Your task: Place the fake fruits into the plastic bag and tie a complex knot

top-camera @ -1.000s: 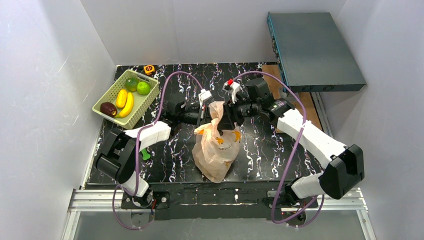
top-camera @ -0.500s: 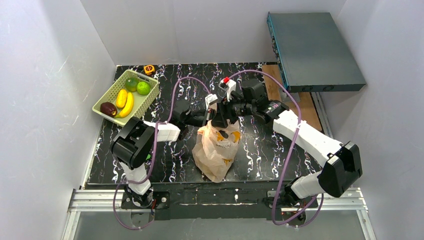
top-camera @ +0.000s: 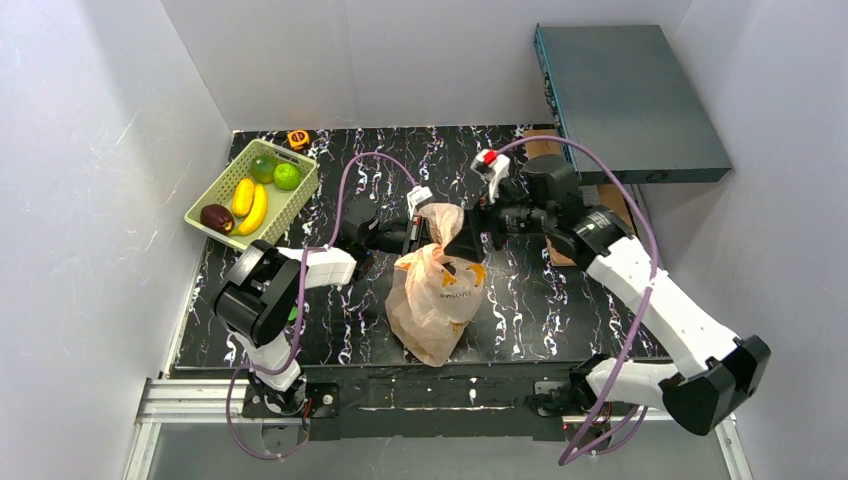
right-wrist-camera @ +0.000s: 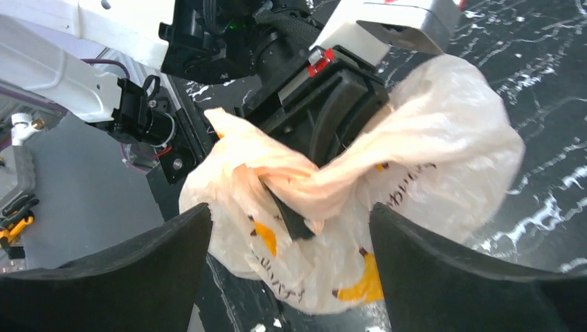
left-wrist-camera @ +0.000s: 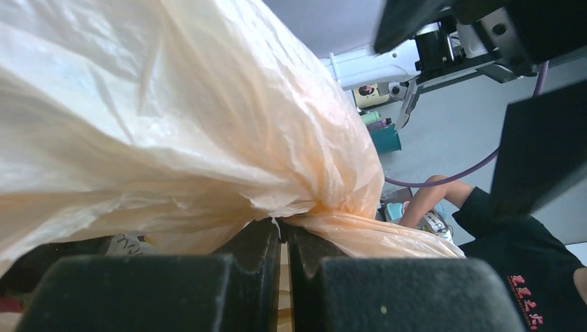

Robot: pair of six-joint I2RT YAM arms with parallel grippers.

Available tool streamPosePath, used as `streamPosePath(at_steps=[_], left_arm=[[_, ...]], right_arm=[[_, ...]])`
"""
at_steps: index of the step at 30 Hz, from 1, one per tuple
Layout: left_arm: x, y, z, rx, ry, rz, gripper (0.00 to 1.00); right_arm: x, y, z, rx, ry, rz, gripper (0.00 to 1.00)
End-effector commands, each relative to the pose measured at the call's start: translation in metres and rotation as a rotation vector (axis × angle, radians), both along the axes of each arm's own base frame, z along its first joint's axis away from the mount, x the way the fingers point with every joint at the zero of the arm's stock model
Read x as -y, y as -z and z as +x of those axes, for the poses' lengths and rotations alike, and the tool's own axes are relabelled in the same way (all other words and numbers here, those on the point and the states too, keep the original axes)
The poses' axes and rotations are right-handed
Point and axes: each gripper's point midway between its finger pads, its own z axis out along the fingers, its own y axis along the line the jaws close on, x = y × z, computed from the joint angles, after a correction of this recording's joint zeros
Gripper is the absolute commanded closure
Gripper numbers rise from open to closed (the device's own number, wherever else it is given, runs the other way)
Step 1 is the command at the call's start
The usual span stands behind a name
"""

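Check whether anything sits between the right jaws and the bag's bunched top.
Nothing visible does. The right gripper is open and directly faces the bunched top of the plastic bag. The left gripper is shut on that bunch from the opposite side, not in between.

The right pincer [right-wrist-camera: 287,214] is now opened wide, released from the top of the plastic bag [top-camera: 435,295] and raised a little, still close to it. The left arm's elbow [top-camera: 262,298] is shifted in from the left edge toward the bag.
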Motion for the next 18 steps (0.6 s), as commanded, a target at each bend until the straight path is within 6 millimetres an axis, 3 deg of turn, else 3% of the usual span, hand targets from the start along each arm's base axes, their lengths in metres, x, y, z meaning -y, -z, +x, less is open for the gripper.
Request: streamPosePath(at_steps=[1,3,6,11,18], left_arm=[[-0.002,-0.012,-0.002,0.068,-0.002,-0.031,1.00],[-0.002,-0.013,-0.002,0.070,0.000,-0.032,1.00],[-0.002,-0.012,-0.001,0.070,-0.003,-0.031,1.00],[-0.001,-0.014,0.001,0.079,-0.004,-0.036,1.00],[-0.002,-0.015,-0.002,0.090,0.001,-0.040,1.00]], right_arm=[[0.030,-0.005,-0.015,-0.049,0.016,-0.046,0.20],[0.038,0.006,-0.024,-0.058,0.000,-0.072,0.41],[0.038,0.021,-0.036,-0.093,-0.047,-0.070,0.55],[0.025,0.036,-0.033,-0.165,-0.080,-0.042,0.60],[0.007,0.032,-0.027,-0.200,-0.133,0.016,0.58]])
